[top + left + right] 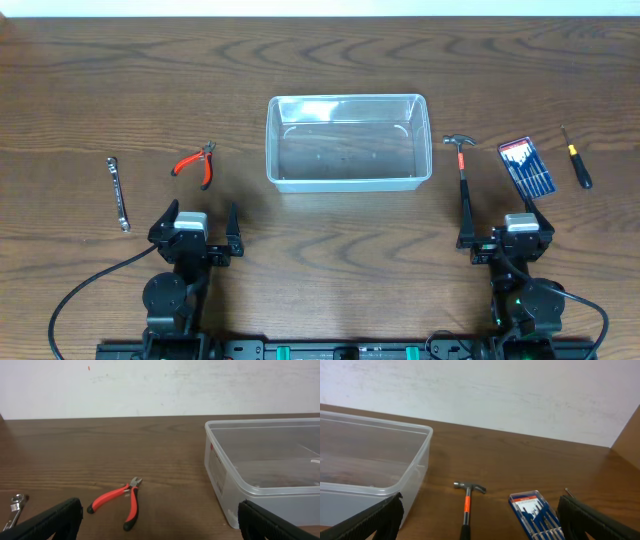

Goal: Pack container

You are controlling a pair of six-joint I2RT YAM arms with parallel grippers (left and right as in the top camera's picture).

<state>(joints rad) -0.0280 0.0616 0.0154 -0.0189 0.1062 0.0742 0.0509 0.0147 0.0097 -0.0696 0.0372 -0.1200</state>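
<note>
The clear plastic container (347, 142) stands empty at the table's middle; it also shows in the left wrist view (265, 467) and the right wrist view (370, 460). Red-handled pliers (196, 163) (120, 501) lie left of it, a wrench (119, 193) (15, 507) further left. A hammer (463, 175) (466, 502), a blue screwdriver set (527, 166) (536, 514) and a single screwdriver (577, 160) lie to its right. My left gripper (196, 226) (160, 522) is open and empty near the pliers. My right gripper (503, 232) (477, 520) is open and empty, over the hammer's handle end.
The table's far edge meets a white wall (160, 385). Black cables (70, 295) run from the arm bases at the front edge.
</note>
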